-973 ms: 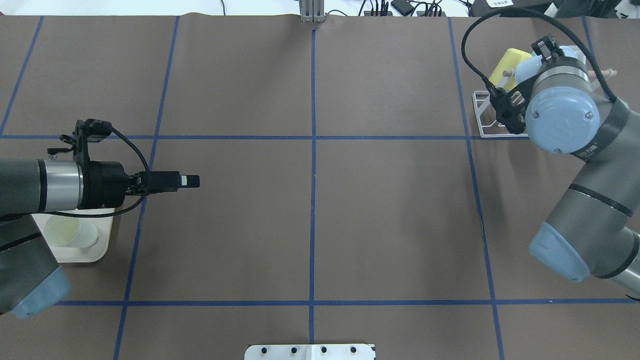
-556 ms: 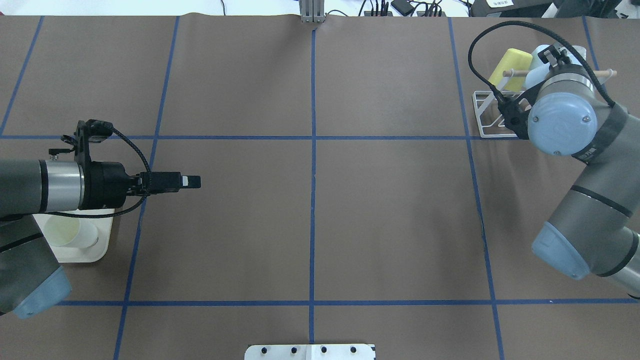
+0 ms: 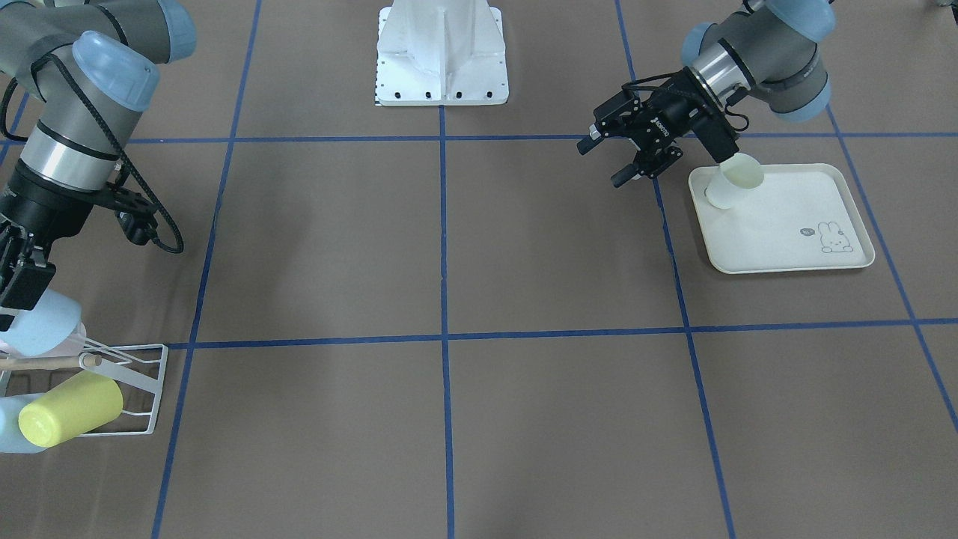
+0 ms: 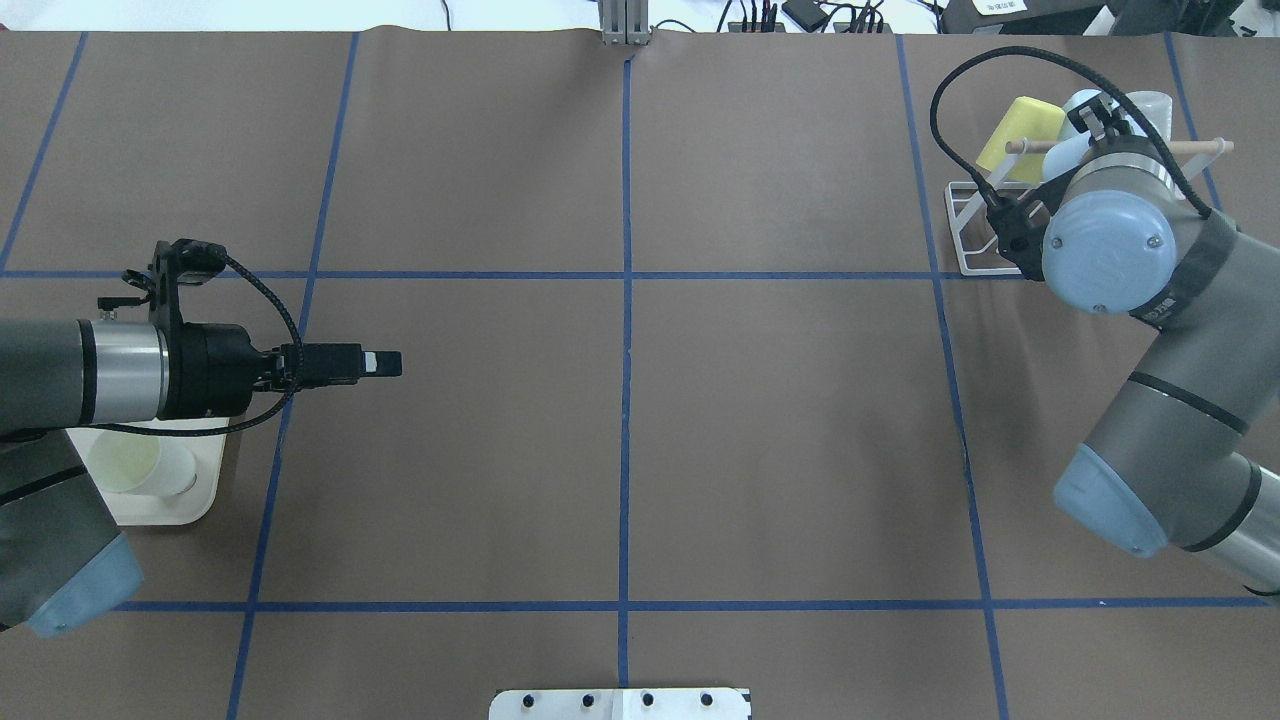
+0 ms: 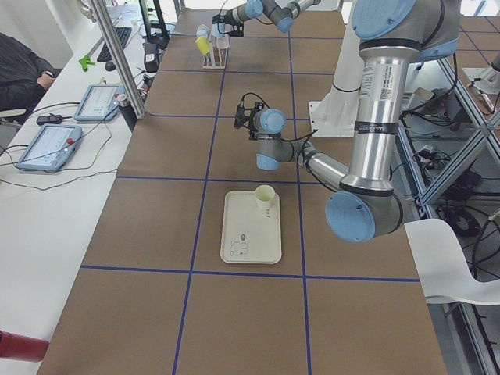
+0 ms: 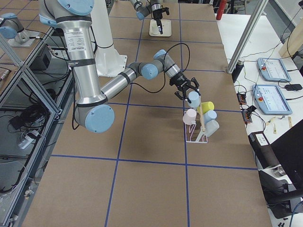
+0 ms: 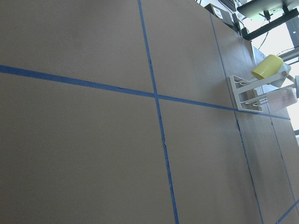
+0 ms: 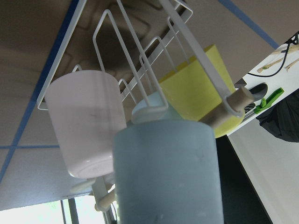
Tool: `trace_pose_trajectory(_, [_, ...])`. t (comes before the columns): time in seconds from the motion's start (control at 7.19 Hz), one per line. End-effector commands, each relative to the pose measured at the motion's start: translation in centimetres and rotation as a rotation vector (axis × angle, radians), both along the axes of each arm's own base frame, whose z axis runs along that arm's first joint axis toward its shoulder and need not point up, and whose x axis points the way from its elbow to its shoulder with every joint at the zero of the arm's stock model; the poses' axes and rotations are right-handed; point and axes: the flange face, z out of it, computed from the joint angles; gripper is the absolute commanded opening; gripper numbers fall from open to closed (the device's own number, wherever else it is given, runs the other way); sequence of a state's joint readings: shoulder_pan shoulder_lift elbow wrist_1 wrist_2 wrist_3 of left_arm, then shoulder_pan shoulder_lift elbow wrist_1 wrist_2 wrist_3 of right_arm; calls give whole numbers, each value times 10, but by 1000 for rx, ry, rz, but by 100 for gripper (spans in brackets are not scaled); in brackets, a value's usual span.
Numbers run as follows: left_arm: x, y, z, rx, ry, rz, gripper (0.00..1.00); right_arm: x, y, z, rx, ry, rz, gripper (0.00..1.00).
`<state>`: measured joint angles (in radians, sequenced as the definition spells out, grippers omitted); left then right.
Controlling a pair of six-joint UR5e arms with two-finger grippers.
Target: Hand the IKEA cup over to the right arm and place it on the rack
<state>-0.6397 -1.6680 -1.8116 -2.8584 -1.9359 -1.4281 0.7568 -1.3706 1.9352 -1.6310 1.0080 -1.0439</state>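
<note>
The pale blue cup is up at the rack, in the far corner of the table on the robot's right side. A yellow cup and a pale pink cup hang on the rack close by. The right claw looks like it pinches the blue cup by its sides. A white prong tip shows right at the cup's far end, but I cannot tell if the cup sits on the prong yet. The left claw is spread wide and holds nothing. It hangs in the air near the tray, where a cream cup stands. I think the blue cup is plastic, so it is light and stiff and will not break from a small bump. Its wall looks smooth, so it may slip if the hold is loose. It may also bend in a little if squeezed too hard. The best place to hold it seems to be the round wall near the middle, away from the open end, so a prong can go inside.
</note>
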Motion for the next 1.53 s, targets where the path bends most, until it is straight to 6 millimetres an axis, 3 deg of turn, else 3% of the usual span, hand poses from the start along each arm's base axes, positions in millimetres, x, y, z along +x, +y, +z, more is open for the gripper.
trace_pose_trajectory(0.0, [0, 0, 0, 0, 0, 0, 100, -6, 2, 7, -10, -5, 3, 0])
trace_pose_trajectory(0.7, [-1, -1, 0, -1, 2, -12, 100, -18, 8, 7, -16, -8, -22, 0])
trace_pose_trajectory(0.97, [-1, -1, 0, -2, 1, -12, 100, -24, 7, 13, -24, 1, -28, 30])
trace_pose_trajectory(1.11, [-1, -1, 0, -2, 1, -12, 100, -24, 7, 15, -26, 3, -28, 39])
trace_pose_trajectory(1.39, [0, -1, -1, -1, 2, -12, 100, -26, 6, 16, -28, 6, -29, 41])
